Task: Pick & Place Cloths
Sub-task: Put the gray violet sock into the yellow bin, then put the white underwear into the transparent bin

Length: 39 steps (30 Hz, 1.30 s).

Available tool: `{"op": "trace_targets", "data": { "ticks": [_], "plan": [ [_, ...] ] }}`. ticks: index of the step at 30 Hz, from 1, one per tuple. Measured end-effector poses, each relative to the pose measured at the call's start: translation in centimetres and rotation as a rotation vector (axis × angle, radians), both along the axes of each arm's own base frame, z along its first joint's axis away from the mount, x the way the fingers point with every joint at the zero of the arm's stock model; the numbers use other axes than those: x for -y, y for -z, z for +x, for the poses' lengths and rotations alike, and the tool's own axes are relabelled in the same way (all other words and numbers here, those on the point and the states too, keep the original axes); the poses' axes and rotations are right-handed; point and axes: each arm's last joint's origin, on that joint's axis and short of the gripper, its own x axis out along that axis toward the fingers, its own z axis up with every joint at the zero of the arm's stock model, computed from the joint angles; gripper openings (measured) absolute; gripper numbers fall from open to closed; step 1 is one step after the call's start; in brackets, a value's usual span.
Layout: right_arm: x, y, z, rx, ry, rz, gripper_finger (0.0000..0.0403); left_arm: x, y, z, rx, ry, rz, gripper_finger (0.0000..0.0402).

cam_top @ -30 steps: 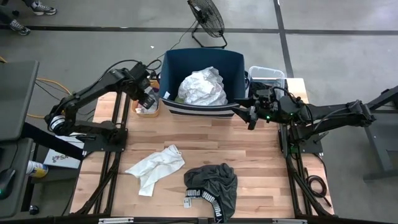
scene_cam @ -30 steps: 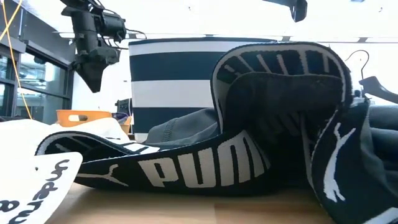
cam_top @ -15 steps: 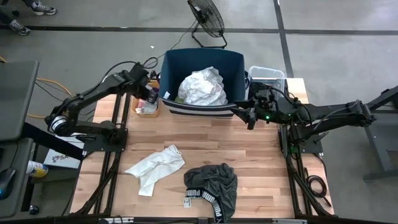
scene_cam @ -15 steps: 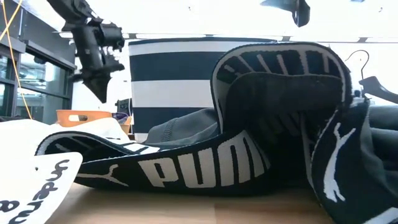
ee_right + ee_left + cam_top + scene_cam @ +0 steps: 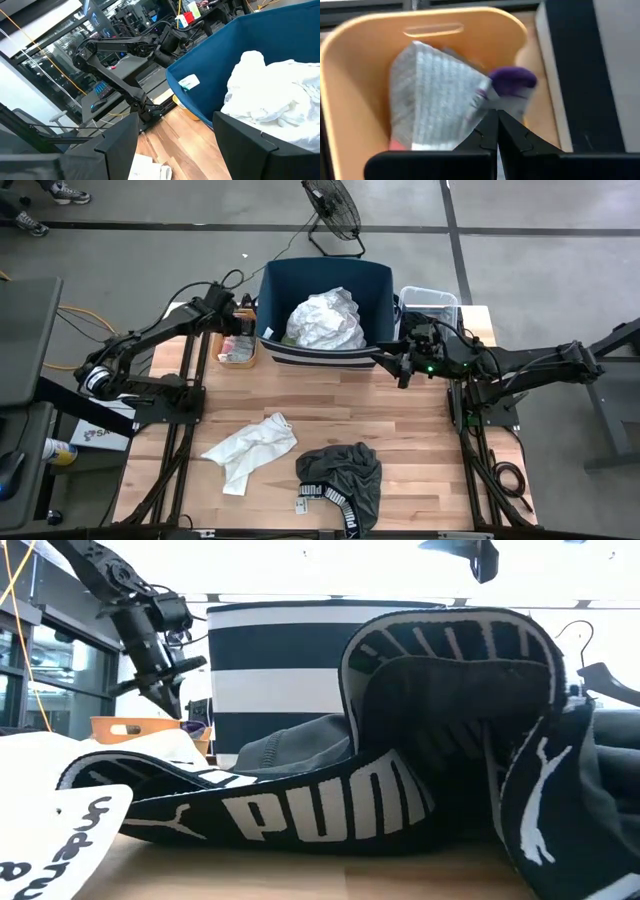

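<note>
Check the left gripper [image 5: 496, 116] first: its fingers [image 5: 487, 131] are pressed fully together with nothing between them, directly above the small orange tray [image 5: 350, 60]. Ahead of the fingertips, inside the tray, lies a grey-striped folded sock [image 5: 432, 100] with a purple-toed sock [image 5: 512, 82] touching its side. In the low view the same gripper [image 5: 160, 690] hangs tip-down beside the striped wall of the navy bin [image 5: 275, 660].

The right gripper [image 5: 175, 130] hovers at the bin's near corner with its fingers [image 5: 117, 142] spread wide and empty. Just beyond them, inside the bin [image 5: 210, 85], you will see a crumpled white garment [image 5: 270, 100].

In the high view, locate the remaining cloths on the wooden table [image 5: 420, 440], well apart from both sets of fingers: a thin white garment [image 5: 250, 448] lies flat, and the dark grey shorts [image 5: 342, 478] with a lettered waistband sit just beside it, near the table's front edge.
</note>
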Motion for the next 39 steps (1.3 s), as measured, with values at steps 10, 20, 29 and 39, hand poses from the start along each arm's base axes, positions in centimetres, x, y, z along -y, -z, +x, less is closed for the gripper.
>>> {"op": "trace_targets", "data": {
  "ticks": [10, 20, 29, 39],
  "plan": [
    [0.0, 0.0, 0.0, 0.000, 0.000, 0.000, 0.0247, -1.5, 2.6, 0.7, -0.110, -0.054, -0.038, 0.0000],
    [0.1, 0.0, 0.0, 0.001, 0.023, 0.000, 0.0247, -1.6, 3.2, 0.4, -0.236, -0.086, -0.024, 0.0000],
    [0.1, 0.0, 0.0, -0.001, 0.024, -0.002, 0.0247, -1.1, 2.6, 0.4, -0.166, -0.025, -0.047, 0.0000],
    [0.1, 0.2, 0.0, -0.019, 0.018, -0.003, 0.0247, 0.9, -0.9, -1.0, -0.090, -0.025, 0.068, 0.0000]
  ]
}}
